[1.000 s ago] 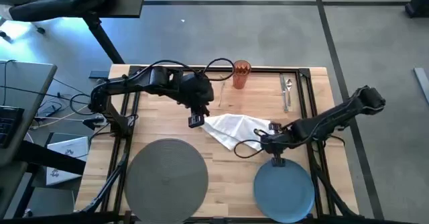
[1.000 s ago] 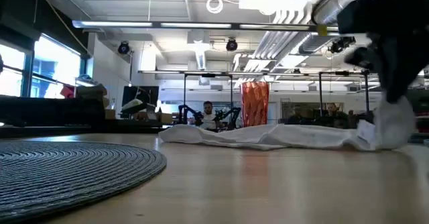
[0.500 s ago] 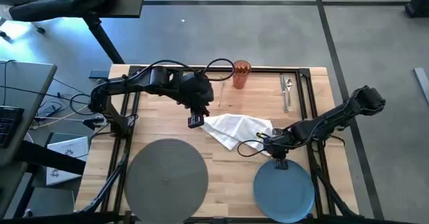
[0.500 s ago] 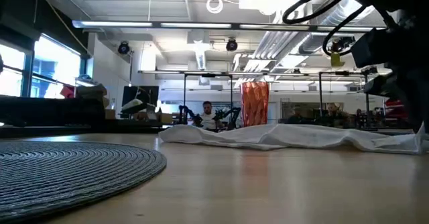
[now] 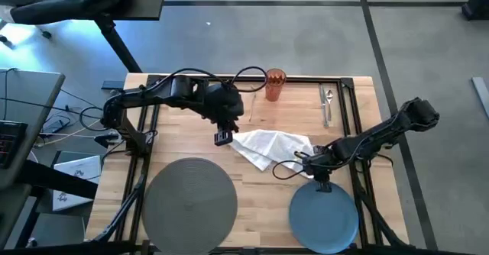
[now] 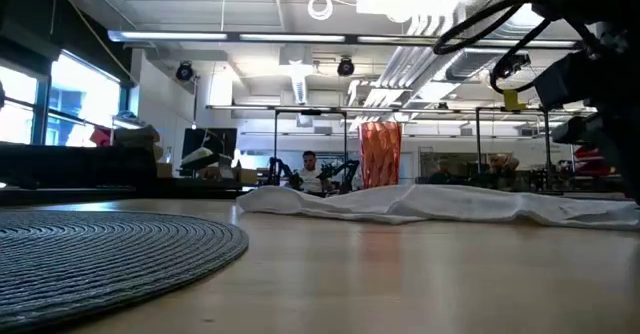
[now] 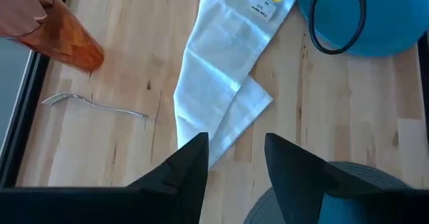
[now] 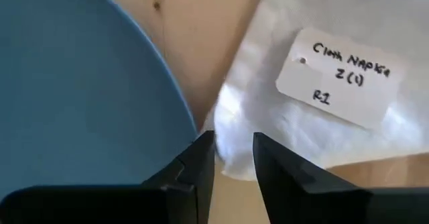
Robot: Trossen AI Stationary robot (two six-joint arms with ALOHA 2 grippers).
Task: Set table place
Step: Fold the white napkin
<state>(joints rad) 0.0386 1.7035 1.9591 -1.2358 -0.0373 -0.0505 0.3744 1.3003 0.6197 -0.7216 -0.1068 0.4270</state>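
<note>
Right now the white napkin (image 5: 267, 146) lies flat and crumpled in the middle of the table (image 5: 191, 144). It has a small white tag (image 8: 342, 76) with writing on it. The napkin's near right corner is just beside the far edge of the blue plate (image 5: 324, 217), which sits at the near right of the table.

The right gripper (image 5: 319, 180) is low over the spot where the napkin corner and the plate edge come close. Its two fingers (image 8: 194, 167) are a little apart, with nothing between them. They are not pinching the napkin.

The big grey round placemat (image 5: 189, 201) lies at the near left of the table, well apart from the plate. Nothing is on it.

The orange tumbler (image 5: 275, 85) stands upright at the far side of the table, near the middle. A fork (image 7: 94, 105) lies on the wood just beside it, on the near left. More silver cutlery (image 5: 326, 104) lies at the far right of the table.

The left gripper (image 5: 223, 137) hangs above the table just to the left of the napkin. Its fingers (image 7: 191, 167) are apart and hold nothing.

Far behind the table, people sit in the room.
</note>
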